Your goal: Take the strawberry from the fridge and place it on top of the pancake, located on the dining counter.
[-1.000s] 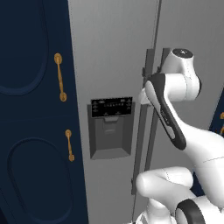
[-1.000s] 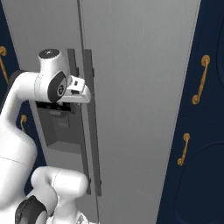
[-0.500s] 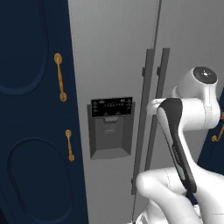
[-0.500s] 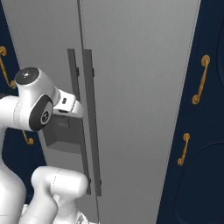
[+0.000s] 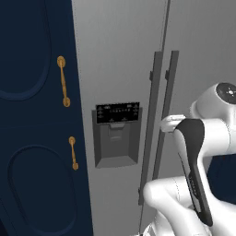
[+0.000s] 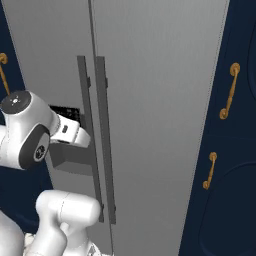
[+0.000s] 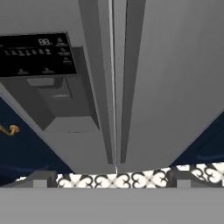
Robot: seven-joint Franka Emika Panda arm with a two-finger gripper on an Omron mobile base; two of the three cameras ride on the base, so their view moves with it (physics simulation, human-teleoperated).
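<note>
The tall light-grey two-door fridge [image 5: 124,69] stands shut, its two long vertical grey handles [image 5: 162,124] side by side along the centre seam, between navy cabinets with gold handles [image 5: 63,81]. The gripper [image 7: 114,180] hangs level with the dark dispenser panel [image 6: 67,116], facing the doors with the seam straight ahead. The handles' long axis is upright, so the jaws will likely have to close across one bar. The hand view shows both tips far apart, the jaws spread and holding nothing; the base views hide them behind the wrist. The strawberry presumably sits inside, behind the closed doors.
</note>
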